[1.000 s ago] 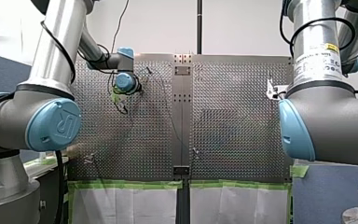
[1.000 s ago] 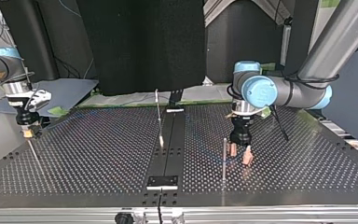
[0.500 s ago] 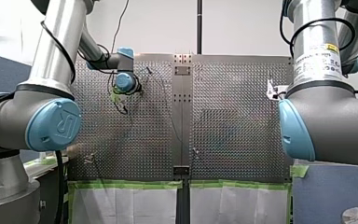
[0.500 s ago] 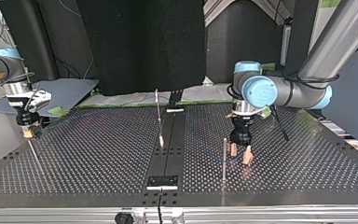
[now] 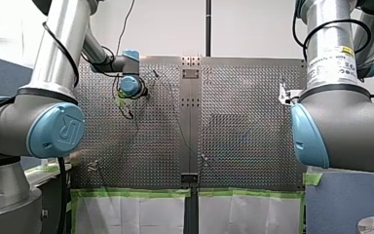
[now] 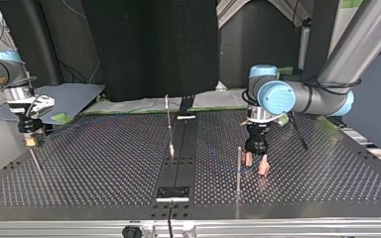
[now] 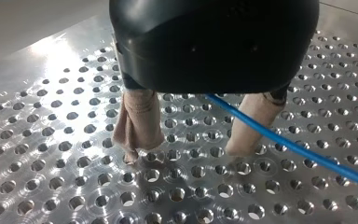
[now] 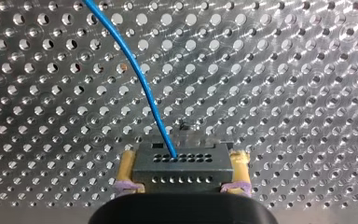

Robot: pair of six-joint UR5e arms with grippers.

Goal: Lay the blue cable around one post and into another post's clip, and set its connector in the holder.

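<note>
In the left wrist view my left gripper is open, its beige-padded fingers low over the perforated plate. The blue cable runs between them, close to one finger and apart from the other. In the top view this gripper hangs just beside a thin metal post. My right gripper, with yellow pads, is shut on the dark grey connector; the cable leaves the connector and curves away over the plate. It stands at the top view's left edge.
A second post leans near the centre strip, and a thin rod stands below my right gripper. A small black block sits on the strip near the plate's front edge. Green tape lines the far edge.
</note>
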